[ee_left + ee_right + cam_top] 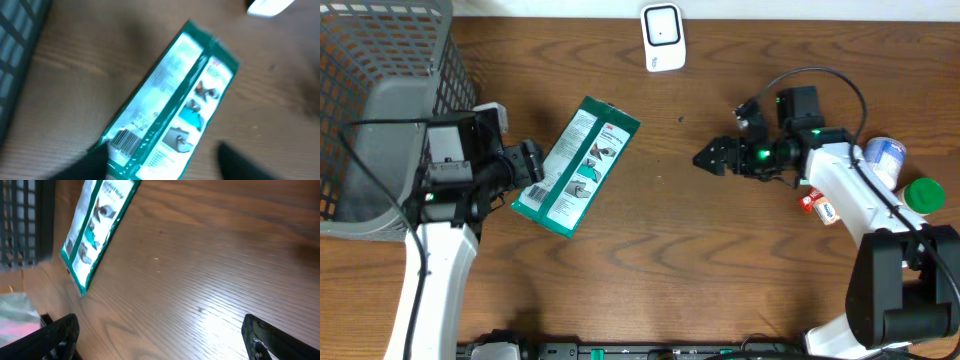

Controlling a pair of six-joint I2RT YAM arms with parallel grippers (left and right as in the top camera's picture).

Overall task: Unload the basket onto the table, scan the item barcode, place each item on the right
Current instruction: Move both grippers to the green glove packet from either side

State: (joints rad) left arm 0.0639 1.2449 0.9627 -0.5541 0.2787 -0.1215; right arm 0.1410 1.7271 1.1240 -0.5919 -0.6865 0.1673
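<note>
Green packet (578,165) is lying flat on the wood table (720,270), left of the white barcode scanner (663,38) and nearer the robot than it. It's slanting, w/ one short end pointing roughly toward the scanner. Printed side w/ pics is facing up. The barcode (125,140) is showing at the end farthest from the scanner.

L gripper (534,167) is hovering high above that far end of the packet. Its jaws are standing partway open, well above the barcode end. In the L wrist view, which is blurred, one finger (87,167) is showing in front of the packet's corner by the barcode. The other finger (245,162) is standing clear of the packet's edge, bare wood between. So it's above the packet, not clamping it.

R gripper (708,157) is hovering right of the scanner and nearer the robot, well apart from the packet and aiming toward it. Its jaws are spread wide; fingers (57,335) are showing at both edges of the R wrist view, only table between, holding nothing.

Grey basket (450,60) is standing far left of the scanner, behind the L arm. Far right of the scanner, by the R arm: a white tub w/ blue label (886,155), a green-capped item (924,195) and a small red-and-white pack (820,207).
</note>
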